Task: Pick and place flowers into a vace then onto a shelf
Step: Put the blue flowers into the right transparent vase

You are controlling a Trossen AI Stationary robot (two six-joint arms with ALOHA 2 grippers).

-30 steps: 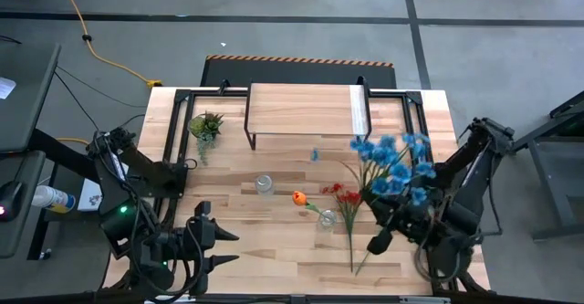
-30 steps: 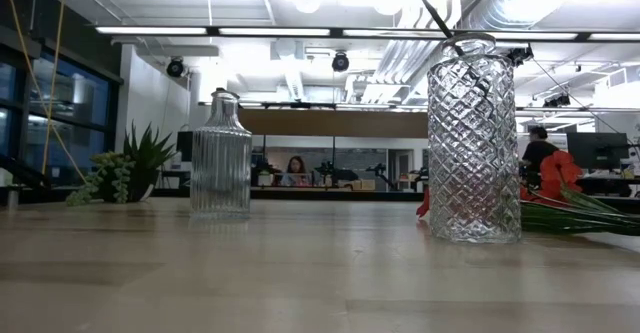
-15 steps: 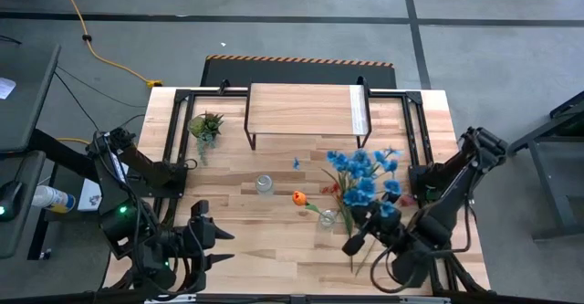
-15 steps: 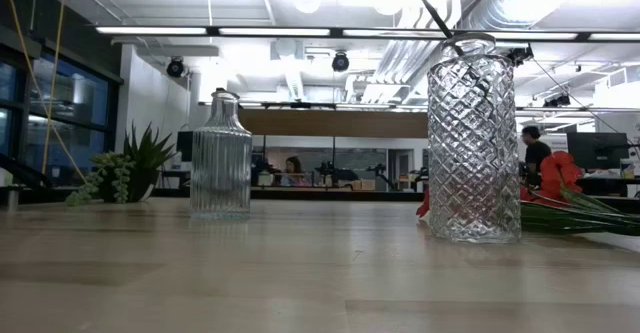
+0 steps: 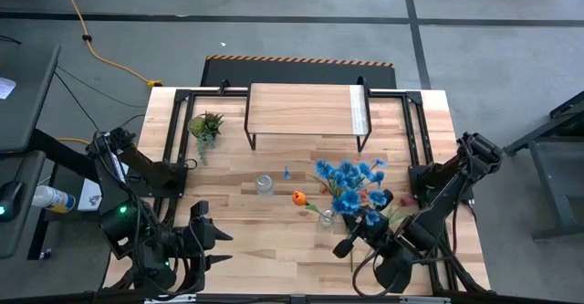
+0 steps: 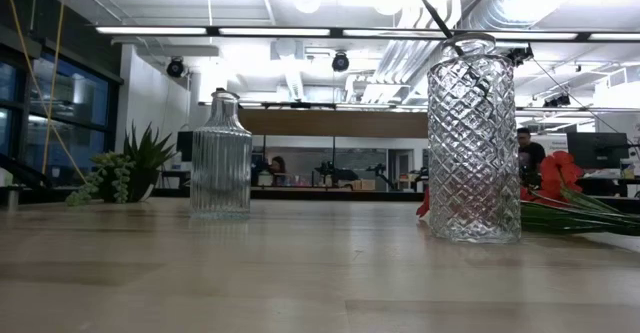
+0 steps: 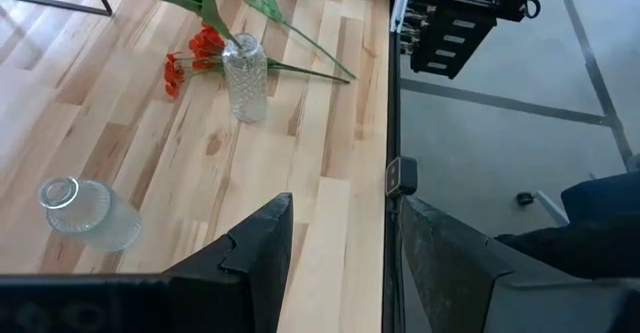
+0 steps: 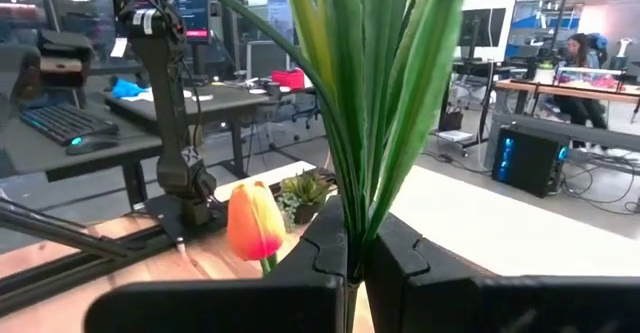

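right tool (image 8: 348, 263) grips blue flowers (image 5: 349, 181) | no legible writing

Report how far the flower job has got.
Done: the orange tulip already stands in the diamond-cut glass vase. In hand: the right gripper is shut on the blue flower cluster, above that vase. Left: red flowers lie on the table; the wooden shelf holds nothing. The left gripper waits open.

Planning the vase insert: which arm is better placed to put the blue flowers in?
Right. Its gripper is shut on the blue flowers beside the diamond vase. The left gripper is open, empty and farther off.
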